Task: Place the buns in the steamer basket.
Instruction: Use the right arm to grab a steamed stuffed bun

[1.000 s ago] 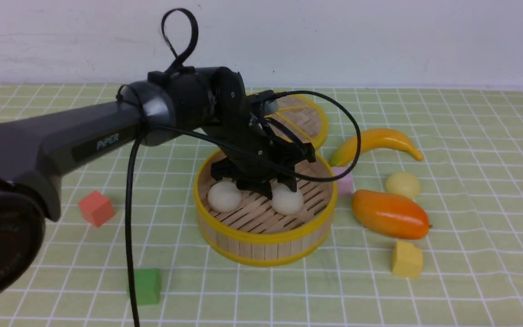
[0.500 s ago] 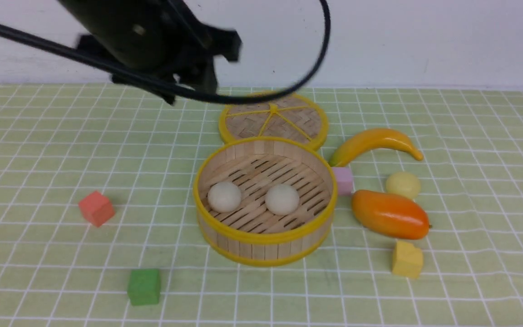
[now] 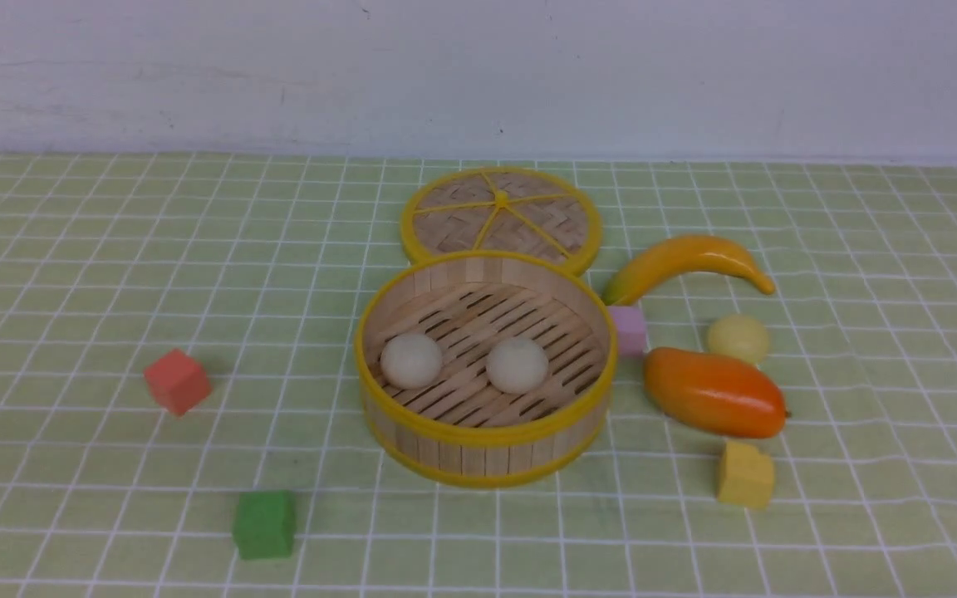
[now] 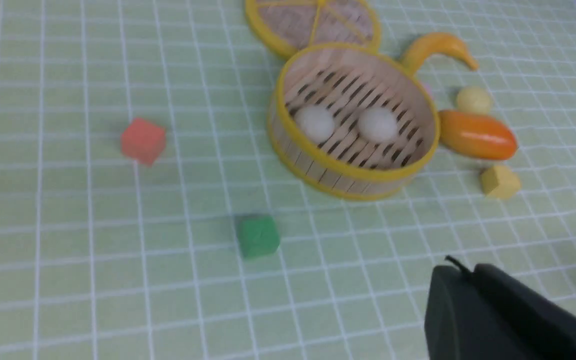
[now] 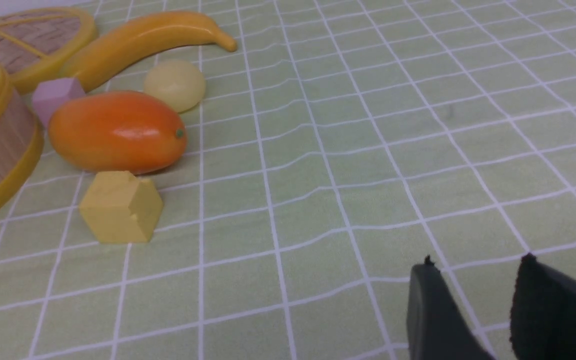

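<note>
The steamer basket stands mid-cloth, and two off-white buns rest side by side on its slatted floor. A pale yellow bun lies on the cloth to its right, behind the mango. No arm shows in the front view. In the left wrist view my left gripper is shut and empty, high above the cloth, well back from the basket. In the right wrist view my right gripper is open with nothing between its fingers, low over the cloth, some way from the yellow bun.
The flat woven lid lies behind the basket. A banana, orange mango, pink cube and yellow cube crowd the right side. A red cube and a green cube sit to the left.
My left arm rose from over the basket and pulled back out of the front view, and its gripper closed. Both off-white buns stayed in the basket.
</note>
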Robot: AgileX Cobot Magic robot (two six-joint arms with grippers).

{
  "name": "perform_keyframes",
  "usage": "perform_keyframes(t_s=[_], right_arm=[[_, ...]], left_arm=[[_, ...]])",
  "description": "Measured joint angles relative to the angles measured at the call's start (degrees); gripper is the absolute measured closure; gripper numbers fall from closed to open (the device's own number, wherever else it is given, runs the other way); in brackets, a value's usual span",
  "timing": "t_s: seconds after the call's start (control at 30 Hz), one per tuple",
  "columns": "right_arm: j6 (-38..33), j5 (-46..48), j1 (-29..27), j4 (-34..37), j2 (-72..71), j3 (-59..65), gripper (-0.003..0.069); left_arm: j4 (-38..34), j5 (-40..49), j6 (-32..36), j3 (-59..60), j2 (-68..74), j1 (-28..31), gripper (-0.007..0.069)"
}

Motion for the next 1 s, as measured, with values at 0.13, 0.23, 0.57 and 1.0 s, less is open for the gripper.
perform_keyframes(t_s=[0.13,0.23,0.57,1.0], right_arm=[[0.0,0.0,0.0,0.0,0.0,0.0,0.0419],[0.0,0.0,0.0,0.0,0.0,0.0,0.0419],[0.0,0.0,0.0,0.0,0.0,0.0,0.0419],[0.0,0.0,0.0,0.0,0.0,0.0,0.0419]], left_arm=[[0.5,-3.0,-5.7,14.5,-12.5,0.0,0.0638],[0.3,-3.6,-8.3,20.0,-18.2,0.0,0.0638],[-2.0,-5.9,-9.2,24.4,-20.5,0.0,0.0638],[-2.6,-6.0,-9.2,24.4,-20.5,0.0,0.0638]])
